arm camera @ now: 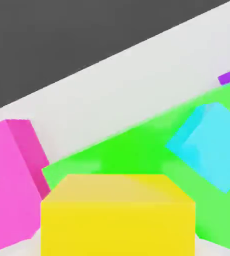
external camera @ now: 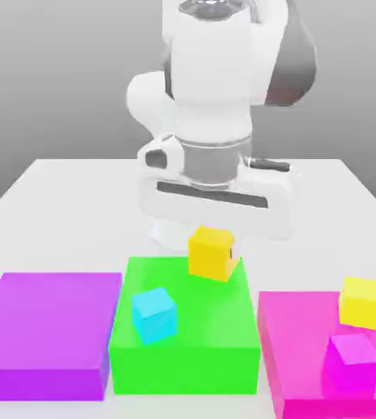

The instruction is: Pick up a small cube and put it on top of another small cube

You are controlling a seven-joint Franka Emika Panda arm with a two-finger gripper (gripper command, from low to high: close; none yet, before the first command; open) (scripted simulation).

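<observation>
The claw (external camera: pixel 216 237) grips a small yellow cube (external camera: pixel 212 253) above the green block (external camera: pixel 187 348), with the other yellow cube (external camera: pixel 361 302) on the pink block (external camera: pixel 302 360) beside it.

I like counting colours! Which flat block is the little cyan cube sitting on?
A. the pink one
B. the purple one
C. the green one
C: the small cyan cube rests on the flat green block, between the purple and pink blocks.

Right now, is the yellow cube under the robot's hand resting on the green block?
Cannot tell. In the exterior view the yellow cube overlaps the green block's far edge, and no gap or contact shows plainly.
</observation>
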